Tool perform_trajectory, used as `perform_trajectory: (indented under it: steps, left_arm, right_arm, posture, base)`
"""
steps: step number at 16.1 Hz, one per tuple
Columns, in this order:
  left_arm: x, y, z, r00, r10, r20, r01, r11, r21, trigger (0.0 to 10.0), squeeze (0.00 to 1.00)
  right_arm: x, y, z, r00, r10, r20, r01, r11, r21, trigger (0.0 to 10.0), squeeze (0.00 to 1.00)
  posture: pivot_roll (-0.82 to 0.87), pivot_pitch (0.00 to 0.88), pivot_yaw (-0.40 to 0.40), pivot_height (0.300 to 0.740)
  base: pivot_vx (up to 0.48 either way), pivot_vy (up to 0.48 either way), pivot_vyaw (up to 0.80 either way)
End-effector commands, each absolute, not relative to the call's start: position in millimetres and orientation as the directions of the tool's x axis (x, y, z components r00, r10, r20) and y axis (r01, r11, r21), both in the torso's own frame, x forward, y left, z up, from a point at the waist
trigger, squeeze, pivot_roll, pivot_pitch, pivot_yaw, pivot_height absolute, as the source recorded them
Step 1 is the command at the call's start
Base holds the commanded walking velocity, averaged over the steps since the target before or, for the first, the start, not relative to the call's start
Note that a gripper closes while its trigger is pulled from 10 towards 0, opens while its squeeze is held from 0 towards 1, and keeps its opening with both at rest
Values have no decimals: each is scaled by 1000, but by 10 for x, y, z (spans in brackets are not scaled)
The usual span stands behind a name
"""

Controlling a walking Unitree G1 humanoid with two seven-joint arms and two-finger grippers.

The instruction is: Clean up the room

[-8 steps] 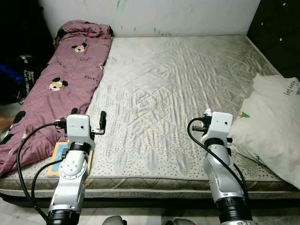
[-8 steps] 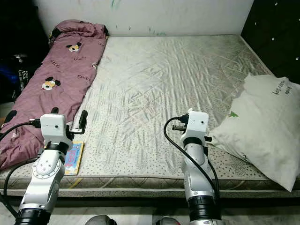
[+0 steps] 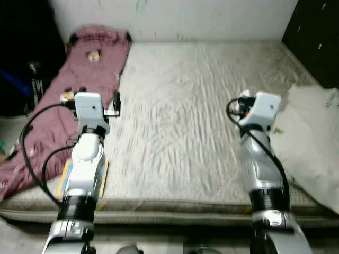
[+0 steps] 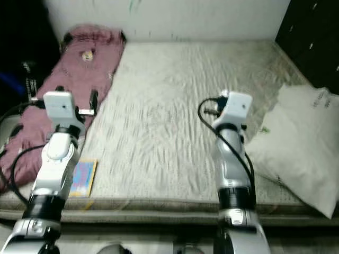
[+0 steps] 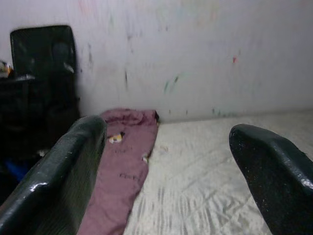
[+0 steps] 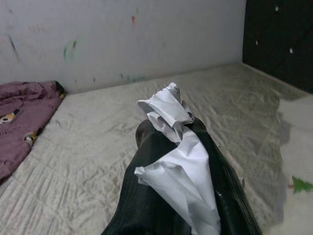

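Paper (image 6: 172, 147) scrap is pinched tight in my right hand (image 6: 181, 161), raised over the bed (image 3: 180, 106) so I can carry it off to bin, while my left hand (image 5: 171, 166) at 9 o'clock hangs wide and empty.

This is a bedroom in a home. A wide bare mattress (image 3: 185, 106) with a quilted grey cover takes up most of the floor space, pushed against a scuffed white wall (image 5: 195, 54) marked with small paint smears. A maroon cartoon-print blanket (image 3: 79, 79) lies along the mattress's left edge, and a white pillow (image 4: 302, 143) rests on its right side.
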State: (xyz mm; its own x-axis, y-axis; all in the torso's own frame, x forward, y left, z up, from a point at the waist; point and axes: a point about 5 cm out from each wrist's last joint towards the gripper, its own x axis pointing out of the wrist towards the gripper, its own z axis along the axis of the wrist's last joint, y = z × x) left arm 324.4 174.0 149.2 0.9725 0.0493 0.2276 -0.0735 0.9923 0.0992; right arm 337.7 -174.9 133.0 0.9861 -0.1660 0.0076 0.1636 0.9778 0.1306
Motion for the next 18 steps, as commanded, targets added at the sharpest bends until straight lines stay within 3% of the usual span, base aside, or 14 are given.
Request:
perform_trajectory:
  steps: [1,3,13,18]
  left_arm:
    - [3160,1779,1323,987,56,149,-70,993,93,10000,0]
    - [3106,1753,1251,990,40,133,-54,993,101,10000,0]
    - [2831,1888,962,990,126,60,-132,986,105,10000,0]
    - [2776,1828,872,995,100,-13,-99,994,46,10000,0]
  right_arm:
    - [3300,-1665,1194,987,-150,-51,155,982,112,10000,0]
    - [3276,-1556,1240,995,-94,26,94,996,0,10000,0]
    - [3050,-1607,1003,995,-98,-21,98,995,2,10000,0]
    - [3007,-1572,952,992,-107,-61,108,994,16,10000,0]
  posture:
    - [14,0,59,740]
    - [33,0,49,740]
    - [58,0,2,740]
    - [44,0,18,740]
  base:
    - [0,0,0]
    - [0,0,0]
    - [0,0,0]
    - [0,0,-800]
